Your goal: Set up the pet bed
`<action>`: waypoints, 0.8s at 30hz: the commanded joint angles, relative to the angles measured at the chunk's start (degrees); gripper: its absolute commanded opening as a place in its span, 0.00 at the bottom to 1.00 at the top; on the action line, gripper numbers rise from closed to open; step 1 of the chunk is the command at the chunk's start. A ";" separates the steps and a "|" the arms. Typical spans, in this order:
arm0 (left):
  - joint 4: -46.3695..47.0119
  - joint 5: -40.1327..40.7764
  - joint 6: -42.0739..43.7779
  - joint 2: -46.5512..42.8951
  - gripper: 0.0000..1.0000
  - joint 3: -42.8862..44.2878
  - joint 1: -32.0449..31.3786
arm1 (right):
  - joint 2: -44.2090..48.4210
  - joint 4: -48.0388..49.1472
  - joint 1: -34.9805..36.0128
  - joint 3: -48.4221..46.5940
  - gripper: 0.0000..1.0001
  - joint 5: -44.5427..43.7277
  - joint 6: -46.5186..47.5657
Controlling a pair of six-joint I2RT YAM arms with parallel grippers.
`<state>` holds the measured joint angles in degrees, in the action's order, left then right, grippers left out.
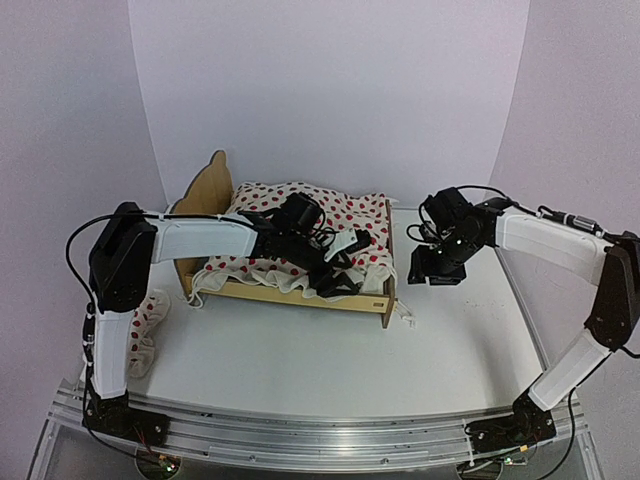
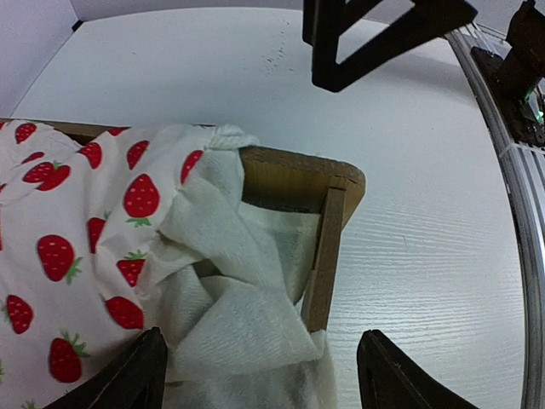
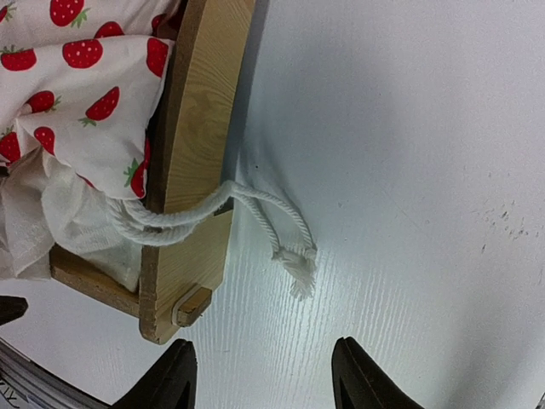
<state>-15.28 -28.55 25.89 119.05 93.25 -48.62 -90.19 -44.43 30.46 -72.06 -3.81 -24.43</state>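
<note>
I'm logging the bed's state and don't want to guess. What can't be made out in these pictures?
The mattress: every view, covered by the strawberry cloth.
The pillow: top view, partly behind the left arm.
The cord: right wrist view, inner end runs under the cloth.
The pet bed: left wrist view, headboard end cut off by the bottom edge.

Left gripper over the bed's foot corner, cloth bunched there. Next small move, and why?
Probably lower the left gripper and close on the bunched cloth at the corner of the pet bed. Its jaws are open either side of that fold, and the cloth lies crumpled, white underside up.
</note>
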 commanded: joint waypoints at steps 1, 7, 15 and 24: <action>-0.59 1.06 -1.15 1.95 0.75 4.08 -1.02 | 0.90 5.53 -1.17 2.73 0.47 3.15 11.90; -3.45 4.89 -3.08 3.88 0.31 9.39 -0.95 | -0.02 15.15 -3.19 11.06 0.39 4.84 19.55; -9.05 3.33 -4.71 -1.57 0.00 8.79 -0.03 | -4.30 25.24 -3.19 16.91 0.38 4.25 17.16; -10.69 4.51 -5.49 -5.78 0.00 9.47 3.17 | -14.51 28.24 -3.03 15.07 0.37 -0.34 14.41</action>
<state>-24.85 -24.72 21.02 118.75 101.43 -46.98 -101.94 -18.83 27.29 -55.58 -1.18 -8.42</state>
